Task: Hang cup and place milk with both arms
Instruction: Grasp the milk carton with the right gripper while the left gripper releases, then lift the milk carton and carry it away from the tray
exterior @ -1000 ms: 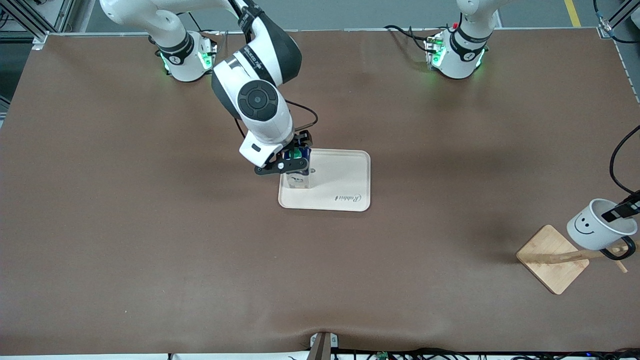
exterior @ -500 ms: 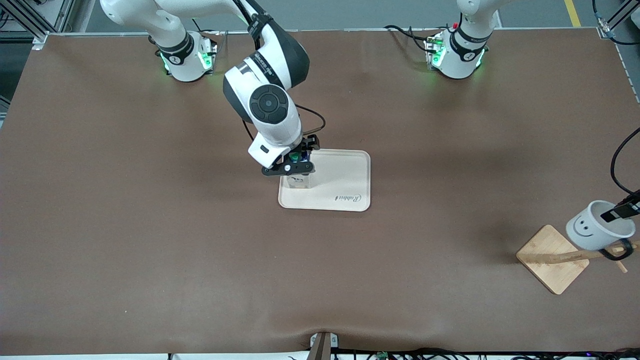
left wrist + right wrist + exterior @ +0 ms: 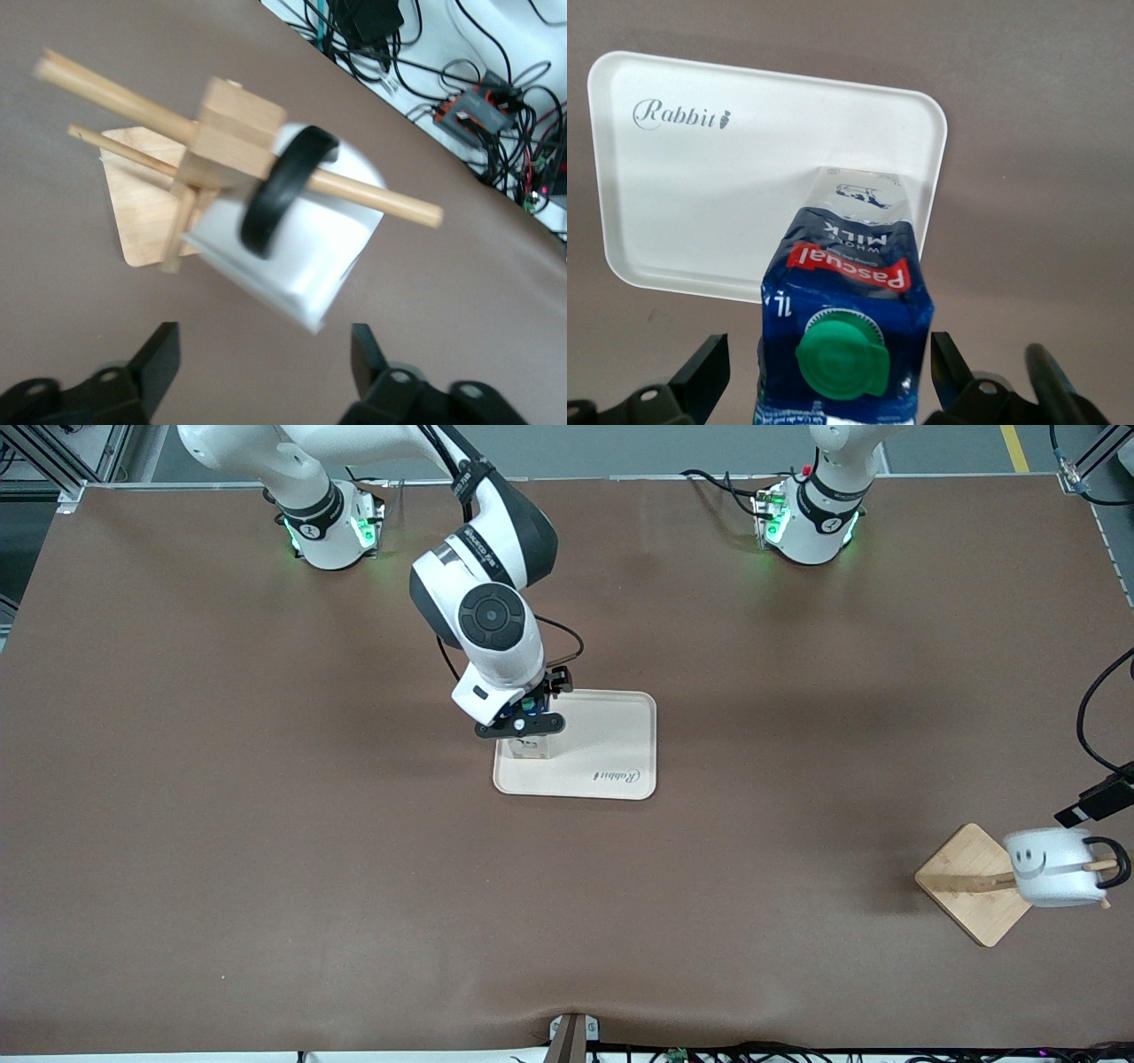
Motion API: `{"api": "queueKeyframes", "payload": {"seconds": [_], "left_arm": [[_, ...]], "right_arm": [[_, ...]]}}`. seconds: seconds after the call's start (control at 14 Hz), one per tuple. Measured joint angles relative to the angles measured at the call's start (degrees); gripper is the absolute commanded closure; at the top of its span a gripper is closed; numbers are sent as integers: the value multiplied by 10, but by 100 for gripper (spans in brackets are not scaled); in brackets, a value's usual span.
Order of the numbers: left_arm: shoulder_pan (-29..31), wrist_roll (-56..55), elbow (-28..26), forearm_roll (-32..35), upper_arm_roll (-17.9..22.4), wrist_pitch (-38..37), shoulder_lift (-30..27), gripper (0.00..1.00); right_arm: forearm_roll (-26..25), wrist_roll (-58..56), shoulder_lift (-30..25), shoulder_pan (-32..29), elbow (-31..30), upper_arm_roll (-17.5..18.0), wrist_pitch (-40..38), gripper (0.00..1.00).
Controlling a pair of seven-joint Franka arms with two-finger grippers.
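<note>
Step in hand: only the left release looks made — what is left, by my judgement, is to draw the left hand clear without disturbing what it has set down, and to grip the milk with the right and place it.
Left hand (image 3: 266, 376): fingers spread wide with nothing between them, just off the cup, over the desk's edge at the left arm's end.
Cup (image 3: 1051, 866): white smiley mug hanging by its black loop handle on a peg of the wooden rack (image 3: 974, 884), which stands near the desk corner at the left arm's end, on the front camera's side. The cup shows blurred, so it may be swinging.
Left advice: back away along the peg's line, not across it, so a finger does not catch the handle or tip the light rack.
Right hand (image 3: 828, 367): spread either side of the carton's top, not pinching it.
Milk (image 3: 846, 323): upright on the white tray (image 3: 611, 735) at mid-desk, in the tray corner toward the right arm's end and nearer its base.
Right advice: finish lowering and close before lifting — a sideways drift could topple the tall carton.
Writing: carton reads "Pascual" and "WHOLE MILK"; tray reads "Rabbit".
</note>
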Motion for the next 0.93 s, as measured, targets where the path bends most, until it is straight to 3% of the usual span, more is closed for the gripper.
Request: {"api": "queueKeyframes", "payload": {"seconds": [0.43,0.64,0.71,0.79,0.86,0.93], "left_arm": [[-8,-40,10,90,-49,-102,-53,0],[-8,-106,36,137,-94,-181,-70,0],[-9,-131,48,144,-109,-208,-73,0],[-9,-148,58,147,-123,-226,-75,0],[-9,-158,66,149,-132,-238,-76,0],[-10,-160,75,150,-137,-251,-76,0]], "right_arm": [[0,3,4,3,-4,-1,1,0],[0,3,5,4,-17,-2,2,0],[0,3,5,5,-23,-2,9,8],[0,3,6,7,-31,-2,23,72],[0,3,7,8,-37,-2,35,94],[0,3,6,8,-38,-2,39,99]]}}
